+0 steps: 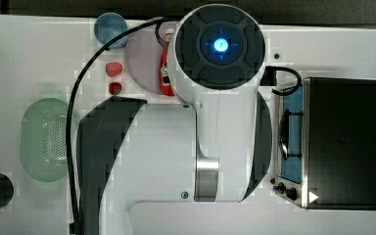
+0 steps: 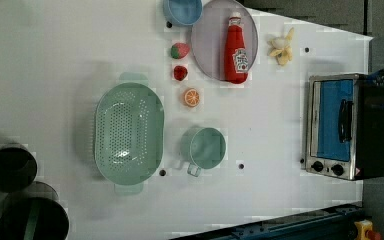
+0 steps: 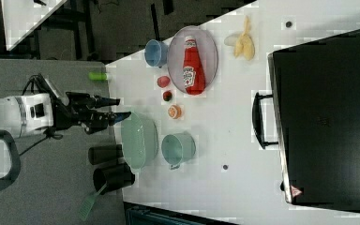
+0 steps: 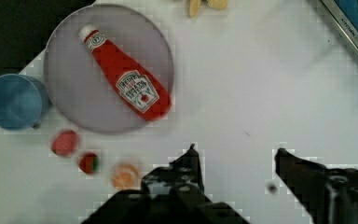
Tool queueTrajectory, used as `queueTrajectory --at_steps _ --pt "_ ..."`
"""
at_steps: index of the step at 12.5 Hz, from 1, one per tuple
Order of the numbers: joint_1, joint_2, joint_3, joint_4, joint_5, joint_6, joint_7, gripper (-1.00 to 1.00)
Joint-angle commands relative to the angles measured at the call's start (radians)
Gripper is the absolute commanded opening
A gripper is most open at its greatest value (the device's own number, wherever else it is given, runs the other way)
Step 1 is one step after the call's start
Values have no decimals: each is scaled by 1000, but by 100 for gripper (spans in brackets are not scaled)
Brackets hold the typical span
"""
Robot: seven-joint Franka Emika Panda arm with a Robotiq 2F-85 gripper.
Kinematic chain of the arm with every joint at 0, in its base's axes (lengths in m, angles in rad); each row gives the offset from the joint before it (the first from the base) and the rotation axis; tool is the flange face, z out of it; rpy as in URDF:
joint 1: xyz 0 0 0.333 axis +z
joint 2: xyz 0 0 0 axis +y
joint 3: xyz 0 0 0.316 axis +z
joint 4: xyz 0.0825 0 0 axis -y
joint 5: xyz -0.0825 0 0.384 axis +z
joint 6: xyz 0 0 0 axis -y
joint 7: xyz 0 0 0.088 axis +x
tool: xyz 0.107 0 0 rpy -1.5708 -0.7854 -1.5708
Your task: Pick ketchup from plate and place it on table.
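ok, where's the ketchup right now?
The ketchup lies flat on the plate near the left view's top edge, between the blue cup and the banana.

A: Item one: slim red plastic ketchup bottle (image 4: pixel 126 84), glossy, with a white paper-like label and white cap. It lies on the round grey-mauve plate (image 4: pixel 70 98), smooth and matt.

B: The broad white tabletop (image 2: pixel 280 130)?

A: Smooth, matt, a few small dark holes. By the table's edge, the oval green perforated plastic basket (image 2: pixel 129 132), slight sheen. The toaster oven (image 2: pixel 347 125): brushed metal front, matt black casing.

B: The arm?

A: White arm shell (image 1: pixel 215 122), glossy, with a polished metal band; the black gripper (image 4: pixel 235 156) looks matt.
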Motion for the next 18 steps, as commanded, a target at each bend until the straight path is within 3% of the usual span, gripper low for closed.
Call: queueTrajectory --at_steps 1,3,8,14,18 --pt "-74 -167 68 15 7 -201 108 59" --pt "-73 -156 71 9 7 -199 106 99" --pt "-50 -31 80 8 8 -151 -41 100" --pt "-27 214 100 11 7 33 -358 100" --pt "-8 369 100 15 -23 191 -438 100"
